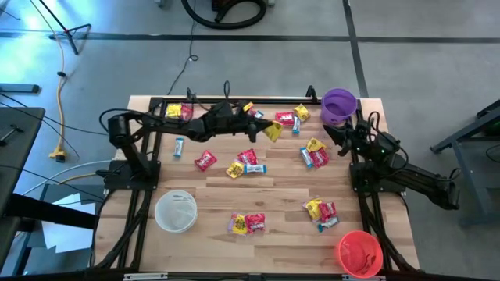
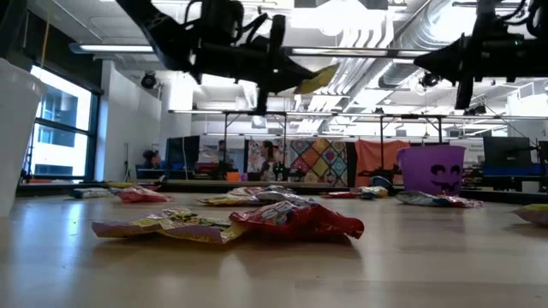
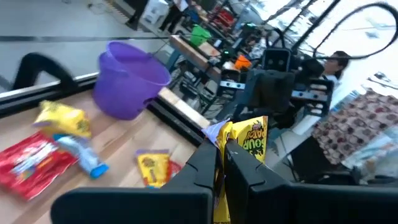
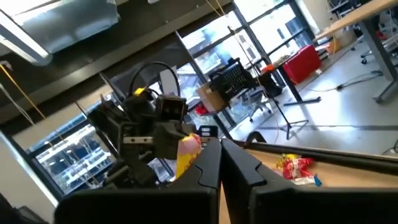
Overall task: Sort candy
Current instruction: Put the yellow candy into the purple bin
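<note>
Wooden tabletop fills my overhead view, with candy (image 1: 244, 161) scattered across it in red, yellow and pale blue wrappers, and three bowls at the edges: purple bowl (image 1: 339, 104) at about one o'clock, red bowl (image 1: 359, 252) at five, clear white bowl (image 1: 176, 211) at seven.

My left gripper (image 1: 268, 127) reaches across the far half of the table, raised well off the wood, its fingers pinched tight on a yellow sour-candy packet (image 3: 249, 134) that hangs out past the tips. The purple bowl lies onward along the arm's reach, toward three o'clock from the gripper, with a few loose sweets between them.

My right gripper (image 1: 344, 134) hovers just beside that purple bowl, fingers closed on nothing. I judge the left arm must hold the packet about where it is for the right gripper to come and take, if yellow belongs in purple, and the right arm sits close by.
</note>
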